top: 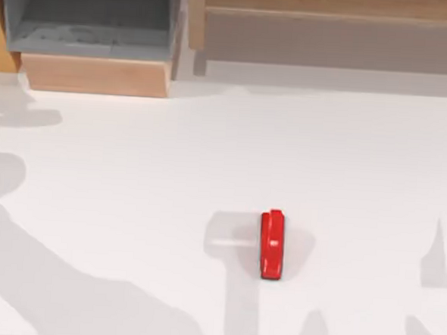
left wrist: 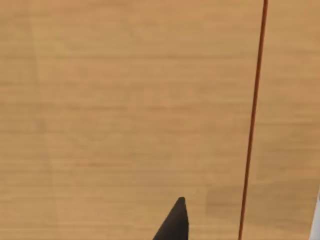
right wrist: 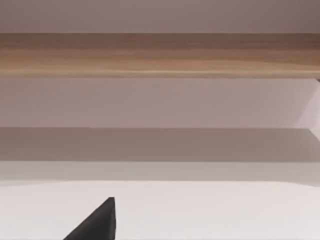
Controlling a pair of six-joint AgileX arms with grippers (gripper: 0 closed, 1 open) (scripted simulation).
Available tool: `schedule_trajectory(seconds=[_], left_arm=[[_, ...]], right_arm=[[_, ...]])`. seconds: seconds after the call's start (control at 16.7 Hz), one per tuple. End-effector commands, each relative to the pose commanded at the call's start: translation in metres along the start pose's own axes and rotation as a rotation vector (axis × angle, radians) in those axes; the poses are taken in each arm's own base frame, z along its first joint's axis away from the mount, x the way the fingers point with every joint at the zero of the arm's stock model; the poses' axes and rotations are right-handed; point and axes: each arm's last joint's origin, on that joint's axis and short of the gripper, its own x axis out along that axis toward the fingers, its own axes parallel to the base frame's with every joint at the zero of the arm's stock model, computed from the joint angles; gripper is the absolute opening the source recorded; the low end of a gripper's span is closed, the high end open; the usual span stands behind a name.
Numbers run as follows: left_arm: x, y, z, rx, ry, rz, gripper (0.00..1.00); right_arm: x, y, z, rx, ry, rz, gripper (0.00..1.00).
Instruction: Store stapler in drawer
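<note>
The stapler [top: 272, 244] lies flat on the white table [top: 130, 207], right of centre; far off at top left the drawer [top: 94, 49] stands open; I cannot tell either gripper's state; a slanted grasp could skid the glossy bar away, I judge.

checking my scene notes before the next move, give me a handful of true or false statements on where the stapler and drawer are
1. The stapler lies on the white table. True.
2. The stapler is inside the drawer. False: it lies on the table, well apart from the drawer.
3. The drawer is pulled open, its grey inside showing. True.
4. The drawer sits at the top view's far right. False: it is at the far left.
5. The stapler is blue. False: it is red.
</note>
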Motion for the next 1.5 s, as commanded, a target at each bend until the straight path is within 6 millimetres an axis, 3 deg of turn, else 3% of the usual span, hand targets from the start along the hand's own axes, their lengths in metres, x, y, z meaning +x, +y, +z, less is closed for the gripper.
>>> schedule_trajectory(seconds=[0.3, 0.36, 0.96, 1.32, 1.5], left_arm=[[0.0, 0.0, 0.0, 0.0, 0.0, 0.0, 0.02], [0.0, 0.0, 0.0, 0.0, 0.0, 0.0, 0.0], [-0.005, -0.004, -0.002, -0.013, 0.005, -0.015, 0.0], [-0.054, -0.006, -0.001, -0.02, 0.002, -0.024, 0.0], [-0.064, -0.005, -0.001, -0.013, 0.003, -0.017, 0.0]], right_arm=[[0.0, 0.0, 0.0, 0.0, 0.0, 0.0, 1.0], [0.0, 0.0, 0.0, 0.0, 0.0, 0.0, 1.0], [0.0, 0.0, 0.0, 0.0, 0.0, 0.0, 1.0], [0.0, 0.0, 0.0, 0.0, 0.0, 0.0, 1.0], [0.0, 0.0, 0.0, 0.0, 0.0, 0.0, 1.0]])
